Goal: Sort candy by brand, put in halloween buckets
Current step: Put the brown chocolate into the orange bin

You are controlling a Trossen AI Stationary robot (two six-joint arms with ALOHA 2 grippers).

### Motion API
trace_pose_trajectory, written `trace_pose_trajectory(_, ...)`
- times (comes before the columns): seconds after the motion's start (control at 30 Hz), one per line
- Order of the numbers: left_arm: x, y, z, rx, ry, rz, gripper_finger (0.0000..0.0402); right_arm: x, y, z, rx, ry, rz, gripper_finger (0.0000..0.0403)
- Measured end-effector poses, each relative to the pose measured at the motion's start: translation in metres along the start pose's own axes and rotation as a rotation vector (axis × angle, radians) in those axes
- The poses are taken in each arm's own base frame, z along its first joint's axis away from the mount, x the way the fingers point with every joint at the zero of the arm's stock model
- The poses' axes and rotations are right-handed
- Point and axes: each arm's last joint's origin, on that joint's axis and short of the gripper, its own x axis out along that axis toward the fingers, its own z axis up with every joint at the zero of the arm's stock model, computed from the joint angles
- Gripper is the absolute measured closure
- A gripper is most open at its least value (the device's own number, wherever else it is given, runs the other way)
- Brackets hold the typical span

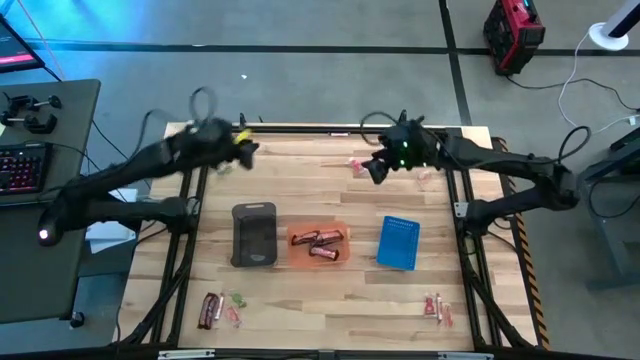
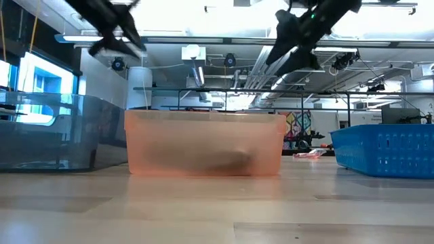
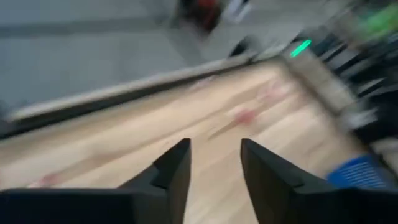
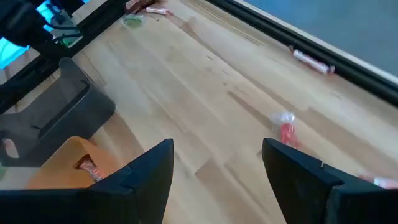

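- Fingers: the right gripper (image 4: 217,180) has its fingers (image 4: 146,177) spread wide with nothing between them; the left gripper (image 3: 214,165) also has its fingers (image 3: 174,171) parted, a clear gap between them and nothing held.
- Right gripper position: raised above the table (image 1: 300,185) near its far edge, right of centre, over a small pink-and-red candy (image 4: 285,129) lying on the wood.
- Left gripper position: raised above the table's far-left corner (image 1: 245,148), well apart from the buckets.
- Buckets: three stand in a row across the middle of the table. The dark grey bucket (image 1: 254,235) is on the left, the orange bucket (image 1: 298,250) is in the centre just beside it, and the blue bucket (image 1: 399,242) is on the right, set apart from the orange one.
- Sorted candy: several reddish-brown bars (image 1: 320,243) lie inside the orange bucket.
- Loose candy, near edge: a group of reddish-brown bars and small pink and green pieces (image 1: 220,308) lies near the near-left corner; a few red pieces (image 1: 436,306) lie near the near-right corner.
- Loose candy, far edge: further pink wrapped pieces (image 4: 313,63) lie along the far edge close to the black rail.
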Motion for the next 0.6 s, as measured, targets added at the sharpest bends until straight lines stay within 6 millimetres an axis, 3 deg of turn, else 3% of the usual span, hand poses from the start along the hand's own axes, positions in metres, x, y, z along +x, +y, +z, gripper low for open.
trace_pose_trajectory(0.1,0.044,0.018,0.02,-0.005,0.181,0.126,0.0236,0.008,-0.015,0.006,-0.024,0.03,0.045,0.0165)
trace_pose_trajectory(0.23,0.089,0.061,0.015,-0.063,0.511,0.379,0.0214,0.012,-0.027,0.007,-0.045,0.069,0.085,0.0165)
trace_pose_trajectory(0.37,0.115,0.097,0.0,-0.173,0.709,0.563,0.0209,0.012,-0.028,0.007,-0.096,0.082,0.102,0.0165)
trace_pose_trajectory(0.6,0.143,0.132,-0.009,-0.169,0.753,0.745,0.0211,0.012,-0.026,0.006,-0.11,0.082,0.111,0.0165)
